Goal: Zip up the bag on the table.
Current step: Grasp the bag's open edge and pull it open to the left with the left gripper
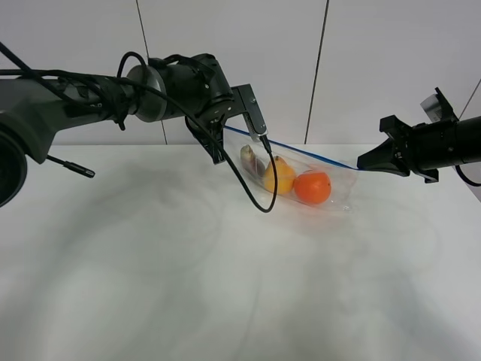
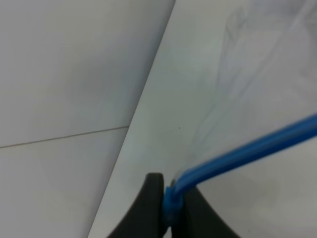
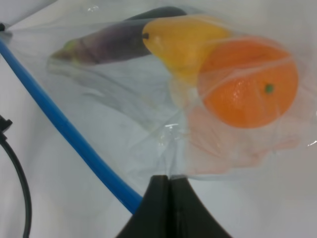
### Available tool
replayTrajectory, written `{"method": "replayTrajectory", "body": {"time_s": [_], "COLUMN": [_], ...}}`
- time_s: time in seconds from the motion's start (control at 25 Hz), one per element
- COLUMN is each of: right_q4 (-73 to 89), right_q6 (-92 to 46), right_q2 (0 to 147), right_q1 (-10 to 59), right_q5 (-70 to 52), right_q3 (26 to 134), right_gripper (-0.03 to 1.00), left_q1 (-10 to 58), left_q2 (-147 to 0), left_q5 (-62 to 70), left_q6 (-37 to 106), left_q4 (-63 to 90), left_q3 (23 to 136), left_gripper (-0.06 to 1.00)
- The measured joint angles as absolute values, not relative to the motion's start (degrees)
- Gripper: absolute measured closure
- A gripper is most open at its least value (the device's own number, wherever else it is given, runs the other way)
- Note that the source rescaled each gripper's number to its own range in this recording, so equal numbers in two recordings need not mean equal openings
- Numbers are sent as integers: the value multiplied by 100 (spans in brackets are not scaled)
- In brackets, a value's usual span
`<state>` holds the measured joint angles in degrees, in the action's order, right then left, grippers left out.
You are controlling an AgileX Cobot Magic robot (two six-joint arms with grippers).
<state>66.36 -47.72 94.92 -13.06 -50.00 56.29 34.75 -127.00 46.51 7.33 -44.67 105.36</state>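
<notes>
On the left, the left gripper (image 2: 171, 201) is shut tight on one end of the blue strip (image 2: 247, 148) of the bag (image 1: 338, 180). The bag stretches out over the far part of the table (image 1: 188, 263) with its strip edge on top, and inside it an eggplant (image 1: 252, 160), a pear (image 1: 279, 177) and an orange (image 1: 312, 187) sit side by side. On the right, the right gripper (image 3: 168, 182) pinches the bag's clear corner, just beside the strip's other end.

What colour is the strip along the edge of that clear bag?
The zipper strip is bright blue, clearest in the right wrist view.
</notes>
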Motion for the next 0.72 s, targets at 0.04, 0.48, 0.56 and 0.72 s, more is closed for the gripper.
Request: {"method": "replayTrajectory", "body": {"time_s": [0.04, 0.48, 0.56, 0.72], "right_q4": [6636, 6480, 6456, 6416], "right_q6": [-4772, -4772, -4772, -4772], "right_q2": [9492, 9492, 9492, 9492], "right_q1": [-1306, -1306, -1306, -1306], "right_q5": [-5000, -4975, -4961, -4942], "right_q3": [5629, 5629, 5629, 5629], "right_gripper": [97, 97, 97, 97], "left_q1": [3475, 3393, 3373, 3252], "left_q2": [-12700, -12700, -12700, -12700], "left_q5": [4651, 4713, 4713, 4774], "left_q6": [733, 579, 344, -354], "left_q4": [-4467, -4574, -4587, -4587], "left_q3": [10536, 10536, 10536, 10538], "left_gripper": [94, 56, 48, 43]}}
